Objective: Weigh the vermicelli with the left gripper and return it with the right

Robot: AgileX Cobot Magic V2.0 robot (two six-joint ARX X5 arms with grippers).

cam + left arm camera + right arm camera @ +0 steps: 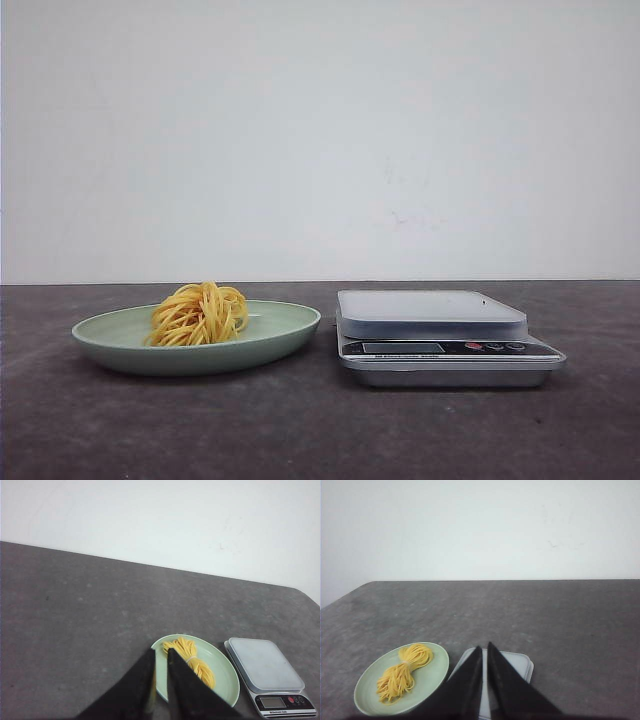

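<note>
The vermicelli (200,313) is a yellow-orange noodle clump lying on a pale green plate (292,326) left of centre on the table. A silver kitchen scale (430,312) stands right of the plate with nothing on its platform. Neither gripper shows in the front view. In the left wrist view, my left gripper (160,650) hangs well above the plate (226,676) and vermicelli (191,659), its fingers close together and empty. In the right wrist view, my right gripper (484,645) hangs well above the scale (520,662), fingers together and empty. The vermicelli (402,672) lies beside it.
The table is dark grey, with a white wall behind it. The scale's display and red and black buttons (295,700) face the robot. A rounded table corner (307,594) shows past the scale in the left wrist view.
</note>
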